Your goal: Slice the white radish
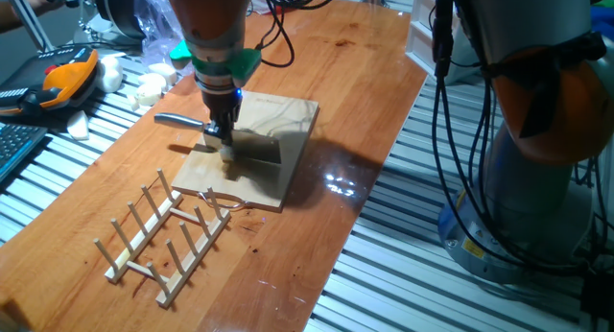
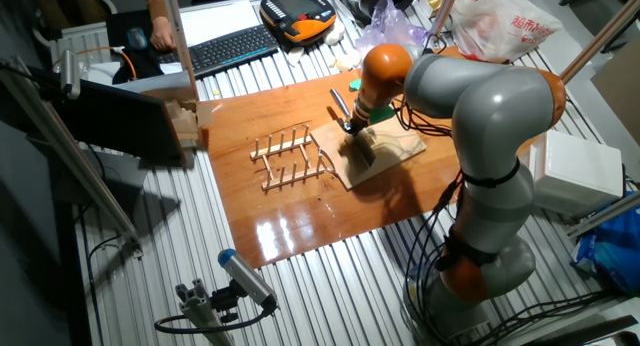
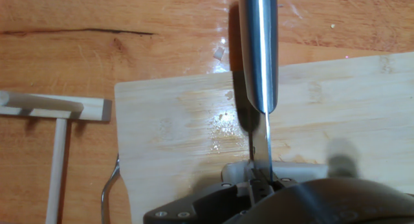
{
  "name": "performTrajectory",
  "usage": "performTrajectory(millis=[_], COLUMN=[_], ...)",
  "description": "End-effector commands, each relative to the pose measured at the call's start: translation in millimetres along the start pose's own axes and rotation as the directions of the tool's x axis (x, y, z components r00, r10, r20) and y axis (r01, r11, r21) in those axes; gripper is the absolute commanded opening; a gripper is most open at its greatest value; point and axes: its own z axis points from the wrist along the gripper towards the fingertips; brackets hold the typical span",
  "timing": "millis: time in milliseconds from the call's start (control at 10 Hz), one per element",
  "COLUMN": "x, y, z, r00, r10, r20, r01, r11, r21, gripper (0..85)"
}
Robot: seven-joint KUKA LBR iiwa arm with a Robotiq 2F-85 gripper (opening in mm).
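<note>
So the gripper (image 1: 224,130) is clamped tight on a steel kitchen knife (image 1: 182,121), jaws pinched right down on it, and the silver handle sticks out to the side in one fixed view. In the hand view the shiny handle (image 3: 259,49) runs straight away from the camera and the thin blade edge drops down toward the fingers, so the knife is edge-down over the pale wooden cutting board (image 1: 288,140). The white radish looks like the small creamy chunk (image 1: 227,154) sitting on the board directly under the jaws, basically touching the blade; the hand view only shows a whitish bit (image 3: 236,169) low down next to the blade, half hidden by the gripper body. Can't tell its long axis from these, too small and mostly covered. My read is the cut is straight down, since the radish is below the blade, not off to a side. A wooden dish rack (image 1: 163,236) lies near the board's front corner, nearly touching it.
</note>
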Motion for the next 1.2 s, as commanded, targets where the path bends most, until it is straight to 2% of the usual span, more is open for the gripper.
performTrajectory(millis=[0, 200, 300, 600, 800, 1100], x=[1.0, 0.5, 1.5, 0.6, -0.7, -1.0], y=[0.2, 1.6, 0.6, -5.8, -11.8, -11.8], z=[-2.5, -22.1, -30.3, -36.3, -39.8, -37.8], r00=[1.0, 0.999, 0.999, 0.999, 0.999, 0.999], r10=[0.0, 0.008, 0.009, 0.003, -0.003, -0.002], r20=[-0.006, -0.037, -0.041, -0.036, -0.038, -0.041], r01=[0.0, -0.008, -0.009, -0.003, 0.003, 0.003], r11=[1.0, 1.0, 1.0, 1.0, 1.0, 1.0], r21=[-0.001, -0.004, 0.004, 0.016, 0.015, 0.009], gripper=[0.0, 0.0, 0.0, 0.0, 0.0, 0.0])
